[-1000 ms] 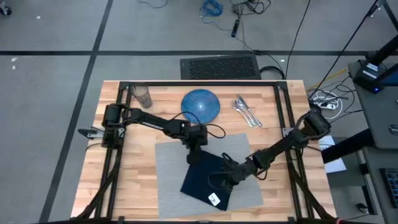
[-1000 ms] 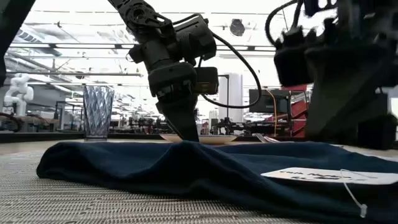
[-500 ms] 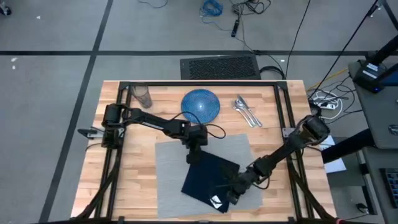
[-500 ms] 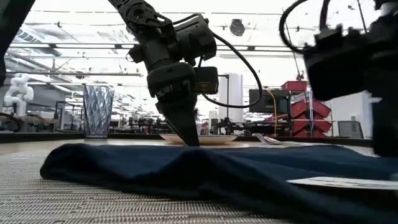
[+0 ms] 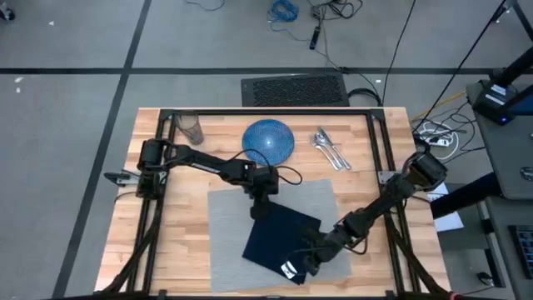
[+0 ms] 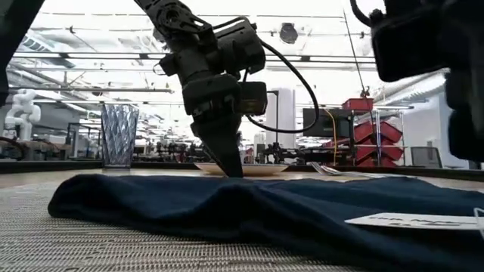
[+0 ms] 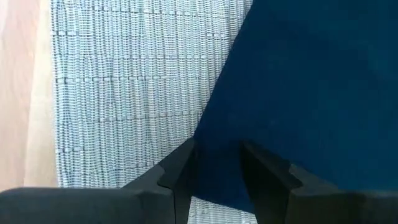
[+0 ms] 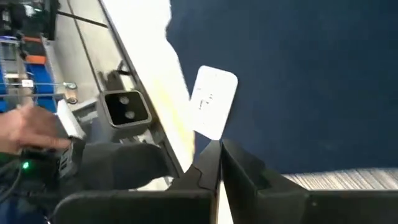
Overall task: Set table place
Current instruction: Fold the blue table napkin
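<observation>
On the large grey woven rectangular placemat [image 5: 225, 229], near the front of the light butcher-block wooden table [image 5: 179, 162], lies the navy cloth napkin [image 5: 279, 237], askew and rumpled, its white tag [image 5: 288, 268] toward the near corner. The left gripper [image 5: 260, 210] stands tip-down at the napkin's far corner, its jaws open over the cloth. The right gripper [image 5: 310, 260] is low at the near corner beside the tag; its jaws look closed together, apparently on the hem, though I cannot be sure cloth is caught.

Soft, light and limp, the napkin will sag and fold wherever it is unsupported, and it may drag the placemat's weave little. Corners and hems are the sensible holds; two opposite corners keep it spread.

Farther back wait the round blue speckled plate [image 5: 269, 140], the silver cutlery [image 5: 330, 148] and the clear glass tumbler [image 5: 191, 127]. Glass and plate are rigid and breakable; the cutlery is thin, slick and flat to the wood.
</observation>
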You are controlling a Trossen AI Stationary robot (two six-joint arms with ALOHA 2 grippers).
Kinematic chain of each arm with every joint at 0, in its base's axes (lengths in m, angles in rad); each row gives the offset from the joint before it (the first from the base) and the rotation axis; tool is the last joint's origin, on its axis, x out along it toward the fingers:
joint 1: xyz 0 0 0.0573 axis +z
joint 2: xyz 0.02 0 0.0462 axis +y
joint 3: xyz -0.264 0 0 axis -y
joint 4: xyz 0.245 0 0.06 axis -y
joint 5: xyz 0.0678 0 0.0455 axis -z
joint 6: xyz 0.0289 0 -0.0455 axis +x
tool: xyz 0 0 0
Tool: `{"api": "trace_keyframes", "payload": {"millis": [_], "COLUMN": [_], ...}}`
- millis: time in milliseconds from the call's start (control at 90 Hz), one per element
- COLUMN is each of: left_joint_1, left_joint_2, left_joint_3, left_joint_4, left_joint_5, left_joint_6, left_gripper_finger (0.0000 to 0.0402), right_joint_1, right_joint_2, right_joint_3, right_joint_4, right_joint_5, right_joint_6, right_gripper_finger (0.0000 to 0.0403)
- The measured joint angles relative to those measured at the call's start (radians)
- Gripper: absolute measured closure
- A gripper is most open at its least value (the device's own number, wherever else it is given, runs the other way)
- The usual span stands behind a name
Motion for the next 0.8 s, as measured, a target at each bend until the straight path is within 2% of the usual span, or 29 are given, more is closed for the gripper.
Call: {"api": "trace_keyframes", "payload": {"millis": [156,356,500,656,800], "left_joint_1": [-0.042,-0.168,-0.243,-0.271,-0.271], "left_joint_2": [-0.053,-0.058,-0.051,-0.05,-0.05], "left_joint_3": [0.024,0.022,0.016,-0.007,-0.058], "left_joint_4": [-0.004,-0.008,-0.007,-0.02,-0.013], "left_joint_5": [0.018,0.015,-0.052,-0.118,-0.119], "left_joint_6": [-0.068,-0.091,-0.093,-0.093,-0.099], "left_gripper_finger": [0.0291,0.0291,0.0291,0.0291,0.0291], "right_joint_1": [-0.014,-0.025,-0.028,-0.028,-0.028], "right_joint_2": [0.0,0.0,0.01,0.052,0.083], "right_joint_3": [0.0,0.0,0.001,0.001,0.001], "right_joint_4": [0.0,-0.003,0.0,0.003,0.012], "right_joint_5": [0.007,0.025,0.029,0.02,-0.026], "right_joint_6": [-0.024,-0.045,-0.05,-0.045,-0.042], "right_gripper_finger": [0.0403,0.0403,0.0403,0.0403,0.0403]}}
